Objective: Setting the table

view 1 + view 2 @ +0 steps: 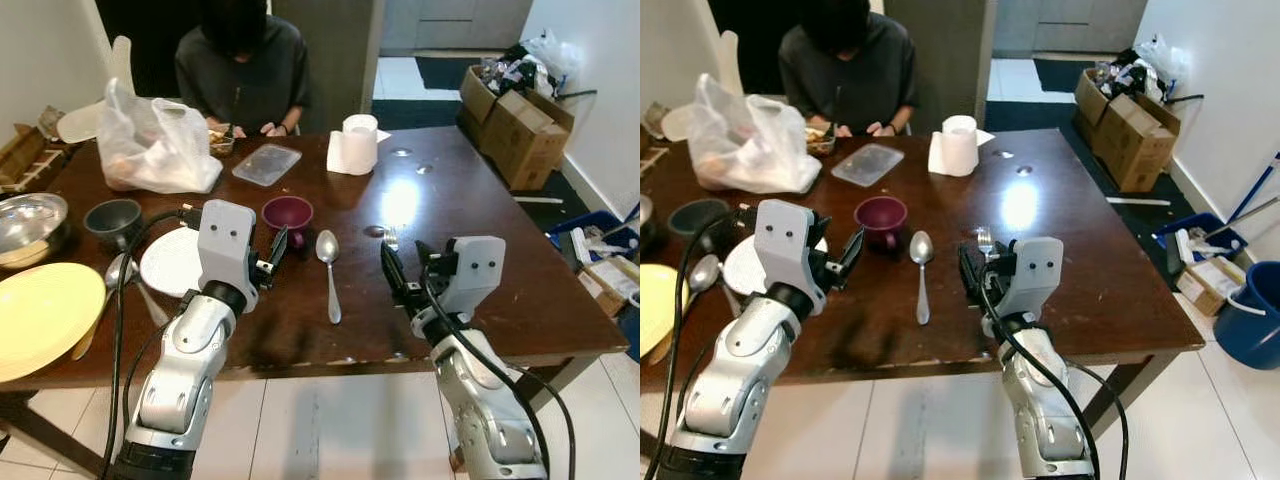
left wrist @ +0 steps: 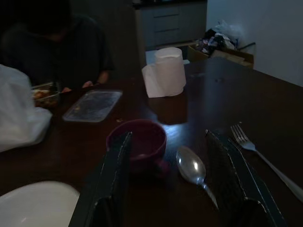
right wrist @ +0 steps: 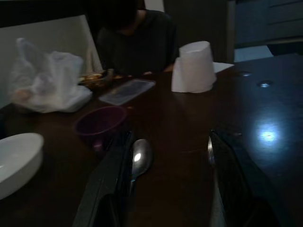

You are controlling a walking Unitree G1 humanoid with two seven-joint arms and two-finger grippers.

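Both end effectors (image 2: 173, 177) (image 3: 175, 182) open, raised.

Head views bright, tabletop (image 1: 480, 230) glare; wrist views dim, perhaps blurred.

head stereo downward, wrists low (shared spoon (image 2: 191, 166))

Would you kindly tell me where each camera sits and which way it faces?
Left eye, right eye: on the head, looking forward and down at the table; both silver arms show.
Left wrist: looks along the open left gripper toward the maroon cup and spoon.
Right wrist: looks along the open right gripper.
All views share the spoon and paper roll.
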